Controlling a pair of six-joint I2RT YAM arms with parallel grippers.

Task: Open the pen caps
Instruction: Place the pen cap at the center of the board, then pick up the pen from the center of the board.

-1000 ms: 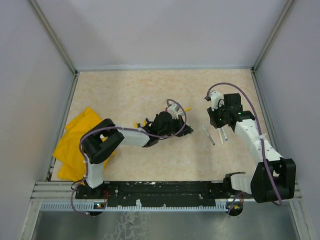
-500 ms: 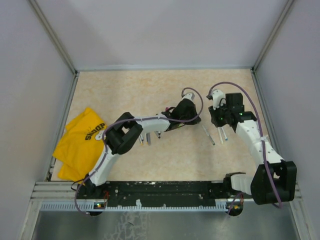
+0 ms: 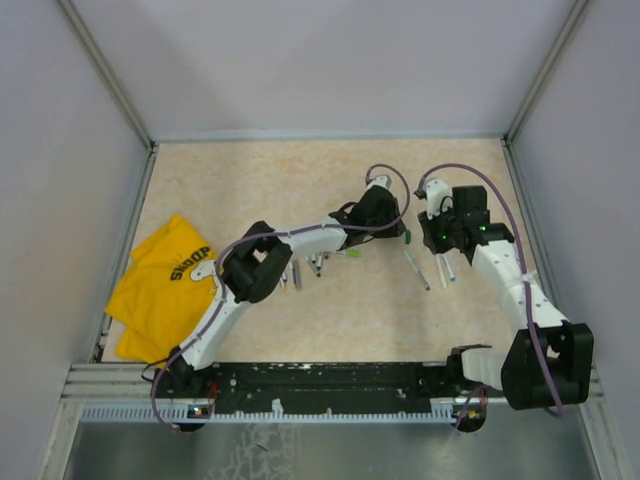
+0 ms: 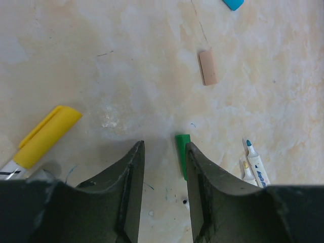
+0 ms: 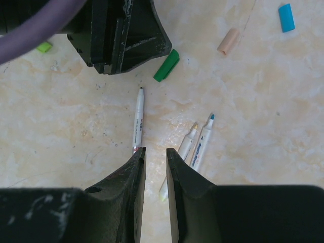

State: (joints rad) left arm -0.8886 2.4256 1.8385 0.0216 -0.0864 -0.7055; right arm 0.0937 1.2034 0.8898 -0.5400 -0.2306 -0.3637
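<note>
My left gripper [image 3: 390,225] is open and empty, low over the table; in the left wrist view [image 4: 163,147] a green pen cap [image 4: 182,152] lies just inside its right finger. That green cap [image 5: 166,66] also lies loose at the left gripper's tip in the right wrist view. My right gripper [image 5: 155,151] is narrowly open and empty [image 3: 440,240], above three uncapped pens [image 5: 202,142]. A beige cap [image 5: 228,41] and a blue cap [image 5: 286,17] lie loose beyond. A yellow-capped pen [image 4: 45,134] lies left of my left gripper.
A yellow cloth [image 3: 165,285] lies at the table's left edge. Several more pens [image 3: 305,268] lie partly under my left arm. A light green cap [image 5: 44,47] lies on the near side of the left gripper. Grey walls enclose the table on three sides.
My left arm has swung right and away from the table's middle, coming close to my right gripper by the green cap. The right arm has barely moved.
</note>
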